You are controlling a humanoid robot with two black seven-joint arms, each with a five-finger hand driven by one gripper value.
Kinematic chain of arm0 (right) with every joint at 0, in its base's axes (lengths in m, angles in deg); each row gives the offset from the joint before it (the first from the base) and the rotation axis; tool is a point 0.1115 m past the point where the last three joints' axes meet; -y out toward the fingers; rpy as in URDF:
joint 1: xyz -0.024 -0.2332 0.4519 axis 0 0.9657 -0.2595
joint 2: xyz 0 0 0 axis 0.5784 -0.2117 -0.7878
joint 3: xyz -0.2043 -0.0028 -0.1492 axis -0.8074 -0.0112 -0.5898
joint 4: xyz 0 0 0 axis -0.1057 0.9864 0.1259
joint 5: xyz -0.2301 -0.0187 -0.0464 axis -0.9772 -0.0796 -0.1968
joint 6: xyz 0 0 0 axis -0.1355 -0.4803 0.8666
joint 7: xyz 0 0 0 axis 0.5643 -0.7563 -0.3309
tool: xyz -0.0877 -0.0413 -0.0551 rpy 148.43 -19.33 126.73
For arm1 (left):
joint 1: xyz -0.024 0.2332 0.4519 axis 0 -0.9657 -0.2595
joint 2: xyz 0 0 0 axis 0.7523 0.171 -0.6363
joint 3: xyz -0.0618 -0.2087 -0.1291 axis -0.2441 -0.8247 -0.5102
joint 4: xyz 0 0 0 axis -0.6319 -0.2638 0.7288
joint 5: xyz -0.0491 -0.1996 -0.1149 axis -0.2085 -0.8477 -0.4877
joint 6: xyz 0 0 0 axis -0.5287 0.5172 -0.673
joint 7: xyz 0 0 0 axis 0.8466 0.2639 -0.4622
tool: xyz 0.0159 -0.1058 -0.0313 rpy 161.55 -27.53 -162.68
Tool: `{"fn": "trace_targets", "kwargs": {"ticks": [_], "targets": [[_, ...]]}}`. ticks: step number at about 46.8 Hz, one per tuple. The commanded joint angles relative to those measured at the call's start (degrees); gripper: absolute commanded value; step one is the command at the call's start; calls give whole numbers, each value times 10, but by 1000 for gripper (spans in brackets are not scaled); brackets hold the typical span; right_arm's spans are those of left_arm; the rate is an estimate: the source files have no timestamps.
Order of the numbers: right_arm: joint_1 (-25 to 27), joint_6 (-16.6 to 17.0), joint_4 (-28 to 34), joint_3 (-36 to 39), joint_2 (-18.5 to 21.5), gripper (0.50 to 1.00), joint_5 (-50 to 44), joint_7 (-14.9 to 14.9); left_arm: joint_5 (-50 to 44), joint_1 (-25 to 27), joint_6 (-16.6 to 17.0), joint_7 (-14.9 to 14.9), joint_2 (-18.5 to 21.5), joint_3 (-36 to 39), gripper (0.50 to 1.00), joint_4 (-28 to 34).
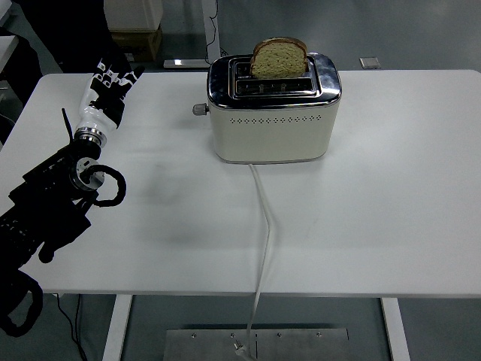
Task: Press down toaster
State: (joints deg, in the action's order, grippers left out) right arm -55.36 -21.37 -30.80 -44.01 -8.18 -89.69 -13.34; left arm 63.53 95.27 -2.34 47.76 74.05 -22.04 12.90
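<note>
My left hand (111, 84) hovers over the far-left part of the white surface (376, 195), fingers extended and loose, holding nothing and well apart from the toaster (272, 120). The toaster stands at the back centre with a bread slice (279, 57) sticking up from its slot and its lever (199, 109) on the left end.

My white table (391, 226) fills the view | grey floor (406, 34) beyond | cardboard box (135, 37) far left | metal base plate (255, 342) under the near edge
</note>
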Motion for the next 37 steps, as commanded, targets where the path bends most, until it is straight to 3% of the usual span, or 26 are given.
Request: {"fn": "trace_targets", "kwargs": {"ticks": [1, 12, 17, 27, 37], "targets": [[0, 0, 0, 0, 0, 998, 1, 0, 4, 1, 1, 1, 1, 0, 1000, 0], [0, 0, 0, 0, 0, 1000, 1, 0, 40, 2, -2, 0, 19, 6, 1000, 2], [0, 0, 0, -1, 0, 998, 0, 1, 115, 2, -2, -4, 39, 6, 1000, 5], [0, 0, 0, 0, 0, 1000, 0, 0, 181, 2, -4, -5, 83, 15, 1000, 25], [0, 0, 0, 0, 0, 998, 1, 0, 297, 1, -6, -4, 91, 69, 1000, 30]]}}
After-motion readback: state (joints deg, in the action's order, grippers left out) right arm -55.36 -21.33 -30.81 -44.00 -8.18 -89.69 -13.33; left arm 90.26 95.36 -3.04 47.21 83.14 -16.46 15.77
